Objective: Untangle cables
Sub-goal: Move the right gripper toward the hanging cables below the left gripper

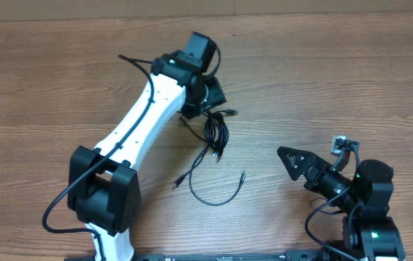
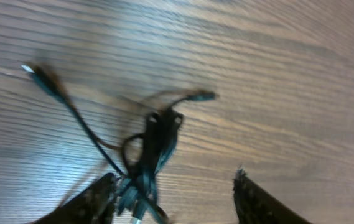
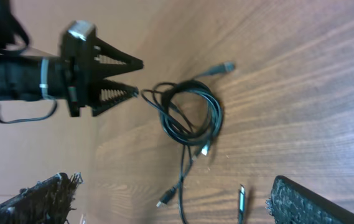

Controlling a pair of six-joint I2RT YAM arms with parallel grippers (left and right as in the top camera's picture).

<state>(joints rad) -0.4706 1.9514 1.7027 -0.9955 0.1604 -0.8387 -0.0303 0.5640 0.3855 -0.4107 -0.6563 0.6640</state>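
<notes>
My left end effector (image 2: 173,183) is released: its two fingers stand apart well above the surface (image 1: 337,72) with nothing clamped between them. The bundle (image 2: 155,146) of black cables lies well below their tips, closer to one finger than the other. My wrist view is blurred, so I cannot tell whether a strand touches that finger. The bundle is a tight coil with several strands crossing, and a plug (image 3: 226,66) sticks out on its far side. One cable (image 1: 213,204) trails out of the near side of the bundle in a wide loose arc. My right end effector (image 1: 286,154) is also released, jaws wide, and hovers well apart from the bundle, beyond that arc. The task looks barely begun, since the coil is not yet parted. The main risk, as I judge it, is closing on several strands at once. That would drag the whole bundle along instead of freeing one cable, and could pull the crossings tighter. With nothing pinning the bundle, any pull may simply slide it. A finger hooked in a loop could lift the lot, and a plug could snag while passing through the coil.
</notes>
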